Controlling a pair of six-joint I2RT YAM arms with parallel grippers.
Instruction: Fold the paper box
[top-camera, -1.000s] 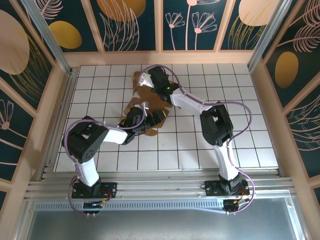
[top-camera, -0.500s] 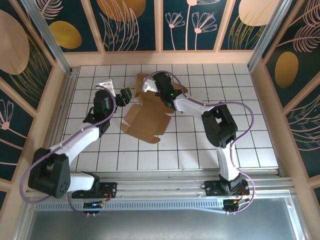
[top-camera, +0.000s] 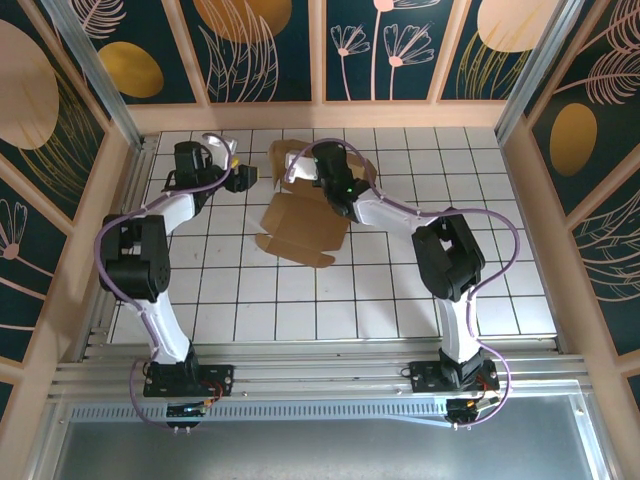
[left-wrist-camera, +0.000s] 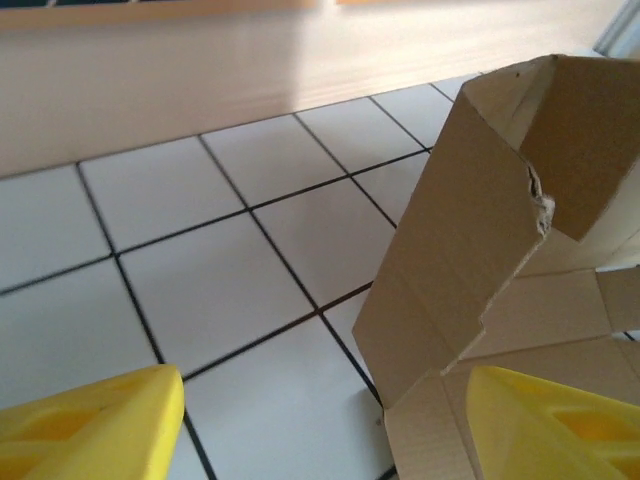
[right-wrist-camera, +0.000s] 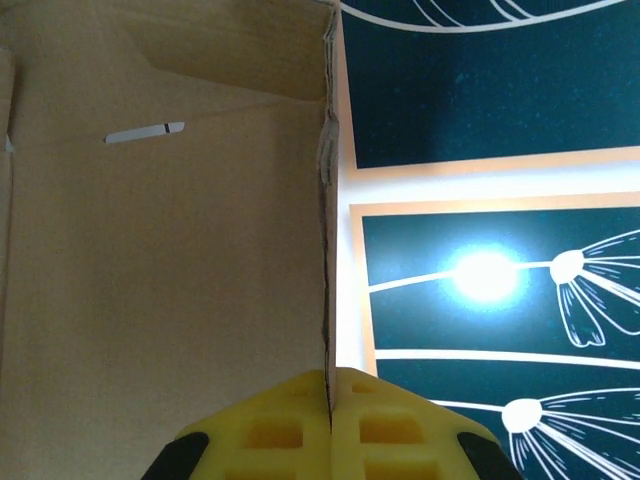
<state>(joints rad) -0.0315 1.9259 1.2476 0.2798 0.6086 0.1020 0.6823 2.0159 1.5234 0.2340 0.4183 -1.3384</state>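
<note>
Trouble, I'd say, would be a tear or slip: right fingers (right-wrist-camera: 285, 425) clamp just one thin raised edge of the paper box (top-camera: 300, 225), whose flap stands just ahead of the spread, empty left fingers (left-wrist-camera: 95, 415).

tight at the back, roomy up front
the raised flap (left-wrist-camera: 470, 230) of the paper box (top-camera: 300, 228) and the right arm (top-camera: 395, 212) crowd the far middle tiles, back wall (top-camera: 330, 115) close behind; the table (top-camera: 350, 300) has bare near rows.
</note>
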